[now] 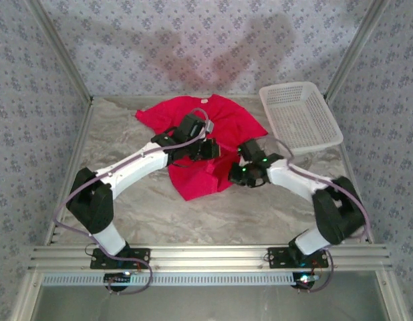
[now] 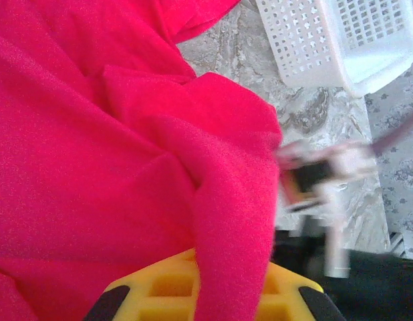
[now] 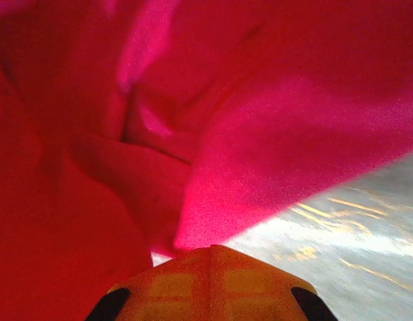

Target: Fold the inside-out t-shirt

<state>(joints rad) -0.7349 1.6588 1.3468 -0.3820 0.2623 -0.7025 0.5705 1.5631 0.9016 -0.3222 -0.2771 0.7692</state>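
Left gripper (image 2: 213, 289) clamped onto bunched folds of inside-out t-shirt (image 1: 196, 179), just left of white mesh basket (image 1: 313, 144).

Bright diffuse light, soft shadows on back wall (image 1: 193, 53); wrist views blurred

A ridge of the shirt (image 2: 93, 167) is pinched in the left gripper (image 2: 213, 301); a basket (image 2: 340, 40) is seen ahead-right.

Walls (image 1: 193, 33) papered grey-blue floral; soft shadows fell on back one. Worktop (image 1: 153, 207) was beige marbled. Metal corner posts (image 1: 59, 50) stood; aluminium rail (image 1: 206, 256) lined near edge.
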